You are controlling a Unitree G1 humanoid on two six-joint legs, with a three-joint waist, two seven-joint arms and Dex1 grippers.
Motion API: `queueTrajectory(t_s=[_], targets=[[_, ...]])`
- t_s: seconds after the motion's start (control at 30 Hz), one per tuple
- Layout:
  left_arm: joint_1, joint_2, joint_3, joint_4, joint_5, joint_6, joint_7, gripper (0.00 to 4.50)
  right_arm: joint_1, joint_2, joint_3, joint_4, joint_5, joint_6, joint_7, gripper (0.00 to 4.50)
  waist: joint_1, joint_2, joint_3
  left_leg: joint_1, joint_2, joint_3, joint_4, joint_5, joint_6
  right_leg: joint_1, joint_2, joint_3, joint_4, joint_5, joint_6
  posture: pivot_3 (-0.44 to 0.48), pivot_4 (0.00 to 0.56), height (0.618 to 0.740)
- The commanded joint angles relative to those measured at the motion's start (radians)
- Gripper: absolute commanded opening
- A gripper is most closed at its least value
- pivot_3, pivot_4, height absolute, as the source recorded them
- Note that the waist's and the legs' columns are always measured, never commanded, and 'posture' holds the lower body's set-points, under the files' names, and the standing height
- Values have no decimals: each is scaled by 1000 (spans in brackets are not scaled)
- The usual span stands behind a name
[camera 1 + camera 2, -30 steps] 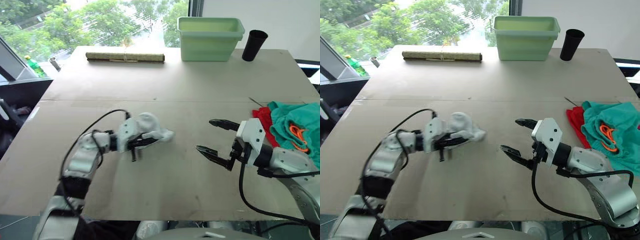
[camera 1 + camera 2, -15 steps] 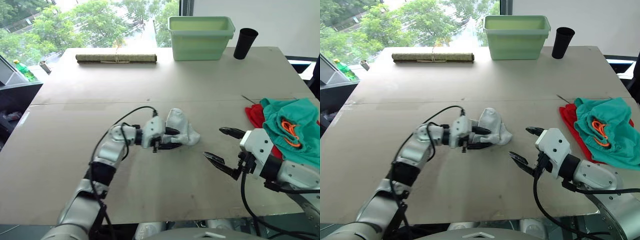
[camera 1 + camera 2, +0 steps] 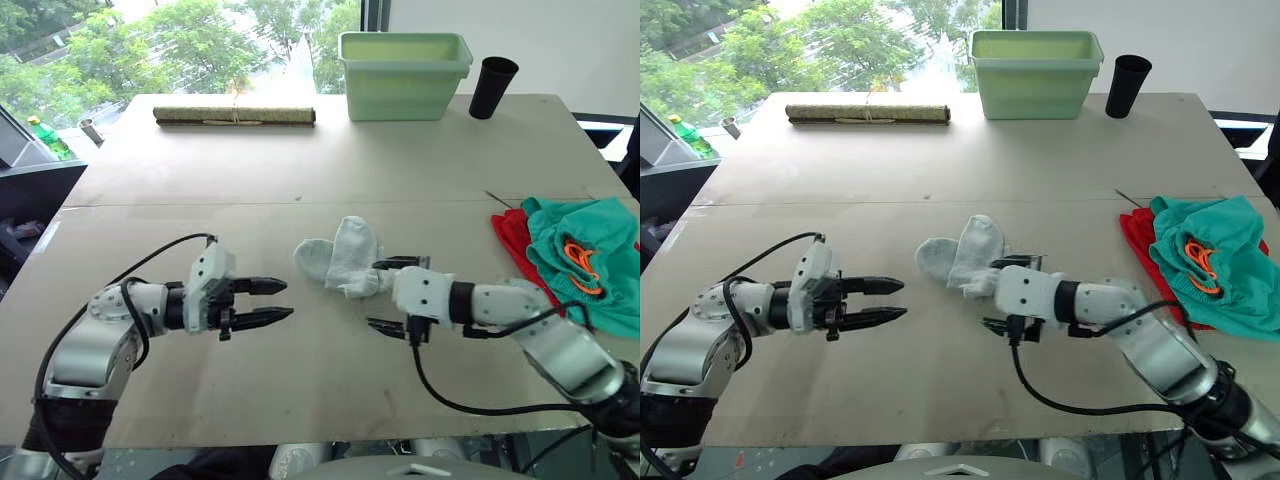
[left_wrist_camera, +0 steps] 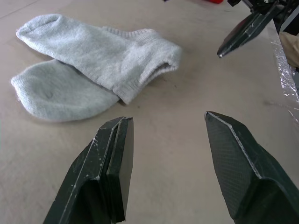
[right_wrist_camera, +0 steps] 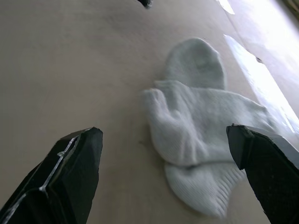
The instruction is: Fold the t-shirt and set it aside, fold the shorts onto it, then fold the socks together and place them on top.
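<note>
Nearest, the left gripper (image 3: 278, 301) hovers low over the bare tan tabletop (image 3: 300, 390), its two black fingers spread apart and holding nothing, tips pointing toward the socks. Opposite it, the right gripper (image 3: 392, 294) also stands wide open and empty, one finger just beside the cuff end of the socks, the other lower and nearer the front edge.

Between the two grippers lie the pair of plain light grey soft socks (image 3: 340, 260), flat on the table, one partly overlapping the other, toes splayed apart; the left wrist view shows the ribbed cuff of the upper sock (image 4: 140, 56) lying across the lower one.

At the right edge of the table, well apart from the socks, the teal-green cloth shorts (image 3: 590, 255) with an orange drawstring cord (image 3: 582, 255) rest on the bright red t-shirt (image 3: 515, 235), of which a strip shows at the left side.

Farthest, along the back edge stand a rolled brown mat (image 3: 234, 115), a pale green plastic tub (image 3: 404, 62) and a black cup (image 3: 487, 87).

No brand, label or writing is legible on any item.
</note>
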Motion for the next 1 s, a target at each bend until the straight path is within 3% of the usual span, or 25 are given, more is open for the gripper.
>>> queueTrajectory(t_s=[0.03,0.27,0.37,0.6,0.63,1.0], targets=[[18,-9,19,-57,2,-39,29,2648,-107,36,60,59,-100,56,15,4500,4,0,0,0,0,0,0,0,0,0,0,0,0,0,0,0,150,731],[56,-9,14,-62,13,-70,53,2648,-174,100,136,64,-195,156,20,4500,2,0,0,0,-1,0,-2,0,-1,-2,0,0,0,1,1,0,150,731],[58,-17,16,-66,15,-78,75,2716,-184,114,163,73,-244,138,14,3687,0,0,0,0,-1,0,-2,0,-1,-2,0,0,0,1,1,0,150,731],[86,-39,10,-71,10,-82,108,2716,-163,201,60,40,-166,219,34,285,-7,0,0,0,-1,0,-3,0,-2,-3,0,0,2,1,1,0,150,731],[85,-44,11,-67,4,-77,115,2716,-161,226,20,38,-130,256,35,131,-7,0,0,0,-1,-1,-3,0,-2,-3,0,0,2,1,1,0,150,731],[43,-86,13,-19,-54,0,144,2716,-218,500,-409,44,319,627,29,131,-9,0,0,0,-1,-1,-3,0,-2,-4,0,1,3,1,1,0,150,731]])
